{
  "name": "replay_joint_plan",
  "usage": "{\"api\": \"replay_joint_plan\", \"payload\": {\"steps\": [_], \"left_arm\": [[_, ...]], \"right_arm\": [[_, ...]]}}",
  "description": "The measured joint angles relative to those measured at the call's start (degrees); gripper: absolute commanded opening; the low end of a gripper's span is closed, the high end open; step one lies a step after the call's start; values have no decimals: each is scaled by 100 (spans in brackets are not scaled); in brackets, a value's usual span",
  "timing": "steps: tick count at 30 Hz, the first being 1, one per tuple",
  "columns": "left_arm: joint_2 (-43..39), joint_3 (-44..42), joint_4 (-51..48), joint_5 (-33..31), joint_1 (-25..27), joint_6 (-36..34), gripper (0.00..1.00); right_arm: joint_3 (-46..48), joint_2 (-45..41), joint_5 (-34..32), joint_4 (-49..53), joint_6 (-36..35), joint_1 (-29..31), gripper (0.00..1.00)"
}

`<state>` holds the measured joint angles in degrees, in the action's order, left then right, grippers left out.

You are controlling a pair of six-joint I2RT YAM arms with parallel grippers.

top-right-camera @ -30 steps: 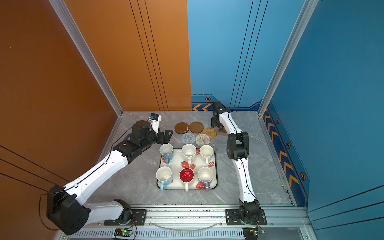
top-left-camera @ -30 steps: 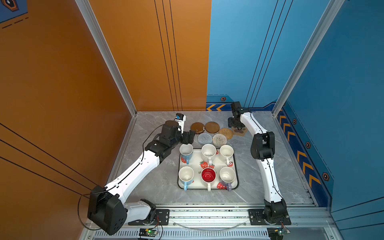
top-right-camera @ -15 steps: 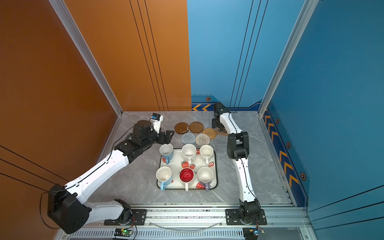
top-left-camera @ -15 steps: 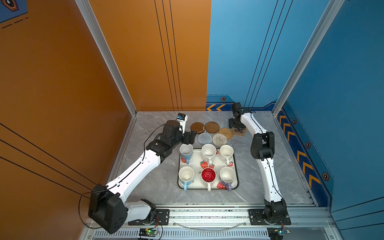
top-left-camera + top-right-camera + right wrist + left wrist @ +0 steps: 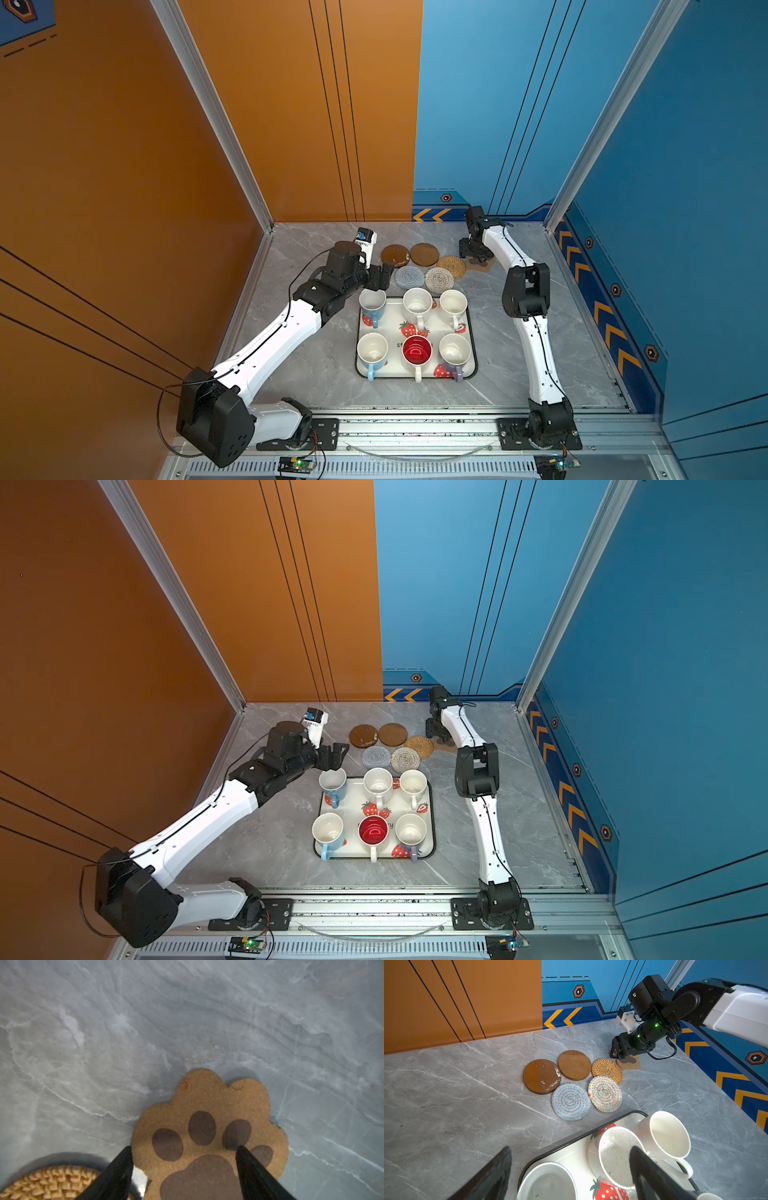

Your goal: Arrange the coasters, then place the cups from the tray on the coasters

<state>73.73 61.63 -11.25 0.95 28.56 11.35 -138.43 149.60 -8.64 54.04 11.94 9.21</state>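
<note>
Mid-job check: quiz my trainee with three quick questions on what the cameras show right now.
1. True or false: all six cups sit on the tray.
2. The right gripper is poised over: A the tray; B the paw-print coaster; C a cup.
3. How many coasters lie on the table?
Key: 1 true; 2 B; 3 six.

Grey marble tabletop (image 5: 573, 324), orange wall (image 5: 291, 104) and blue wall (image 5: 478, 104) (yellow chevrons (image 5: 432, 215) along its base).
</note>
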Motion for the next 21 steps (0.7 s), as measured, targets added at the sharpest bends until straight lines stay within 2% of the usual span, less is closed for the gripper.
{"api": "replay_joint_plan", "payload": {"steps": [21], "left_arm": [[17, 0, -61, -2, 50, -2, 89]], "right_arm": [[282, -164, 511, -59, -236, -361, 72]]}}
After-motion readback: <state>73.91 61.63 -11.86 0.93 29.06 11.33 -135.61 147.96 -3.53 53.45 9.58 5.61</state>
